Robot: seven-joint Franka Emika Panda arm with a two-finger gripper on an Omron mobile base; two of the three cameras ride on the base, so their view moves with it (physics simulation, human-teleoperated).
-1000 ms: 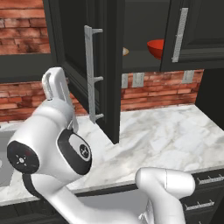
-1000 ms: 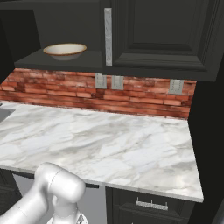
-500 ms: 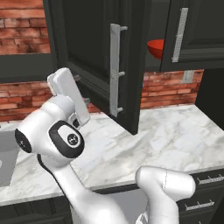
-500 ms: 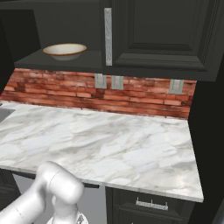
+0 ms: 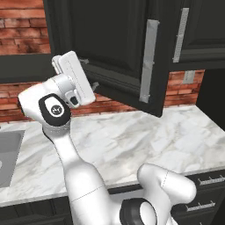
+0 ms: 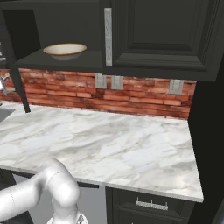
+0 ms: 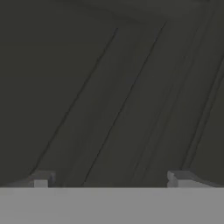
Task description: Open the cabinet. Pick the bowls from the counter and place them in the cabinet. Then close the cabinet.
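the cabinet [image 5: 118,48] hangs over the counter [image 5: 132,140], and one of its dark raised-panel doors stands partly swung out from the wall, its long silver bar handle [image 5: 147,61] on the edge that faces the room. the arm is reaching up at the left, and the gripper [image 7: 109,181] is right against the flat side of that door. in the hand view the two finger tips sit far apart with dark panel grooves running slantwise between them, so the jaws are spread wide and have hold of nothing. whether the tips actually touch the door i cannot tell.

from the right base view the left bay of the cabinet is open to sight, and the tan-rimmed bowl [image 6: 65,50] with its cream inside sits upright on the dark shelf [image 6: 65,61], just left of a closed door's vertical handle [image 6: 108,37]. the red bowl i cannot make out from either side; the swung door covers that part of the cabinet in the left base view.

the white marble counter runs along under the red brick backsplash [image 6: 131,98], with pale outlet plates [image 6: 106,82] set in the bricks. a grey sink basin [image 5: 6,154] is set in the counter's far left end. dark lower drawers [image 6: 151,205] with short handles sit under the counter's front edge.
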